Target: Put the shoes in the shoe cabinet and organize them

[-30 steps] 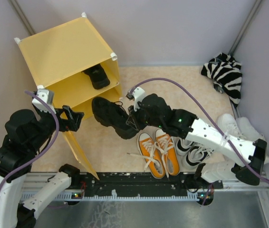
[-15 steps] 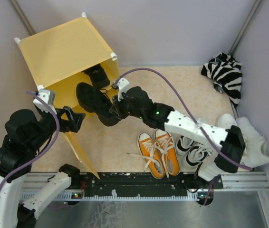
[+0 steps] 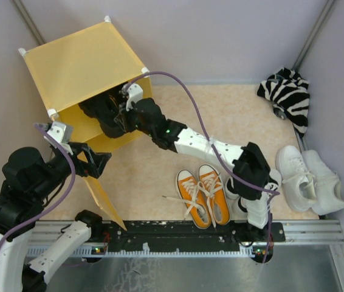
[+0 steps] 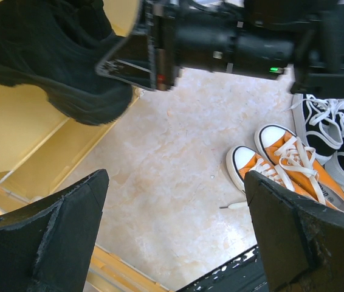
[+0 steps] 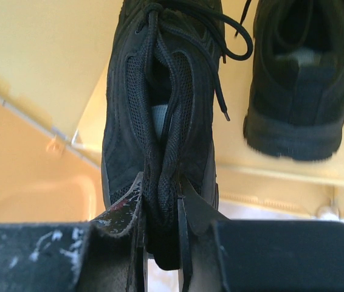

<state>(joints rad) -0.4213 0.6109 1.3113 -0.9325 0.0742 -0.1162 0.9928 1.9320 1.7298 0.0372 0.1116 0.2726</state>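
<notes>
The yellow shoe cabinet [image 3: 81, 61] stands at the back left, its door panel [image 3: 102, 198] swung open. My right gripper [image 3: 118, 115] is shut on the heel collar of a chunky black shoe [image 5: 157, 103] and holds it inside the cabinet, over the inner shelf [image 5: 44, 67]. The other black shoe [image 5: 299, 73] lies on the shelf beside it. My left gripper [image 4: 175, 234] is open and empty above the floor, by the door. The orange sneakers [image 3: 203, 195] sit at the front centre. The black-and-white sneakers [image 4: 336, 137] lie right of them, and the white sneakers [image 3: 309, 176] further right.
A zebra-striped cloth bundle [image 3: 287, 94] lies in the back right corner. The black rail [image 3: 178, 234] runs along the near edge. Grey walls close in the left, back and right sides. The right arm [image 3: 202, 146] stretches across the floor toward the cabinet.
My right gripper has carried the black shoe left and back, from the floor in front of the cabinet into its opening. The left arm has shifted slightly.
</notes>
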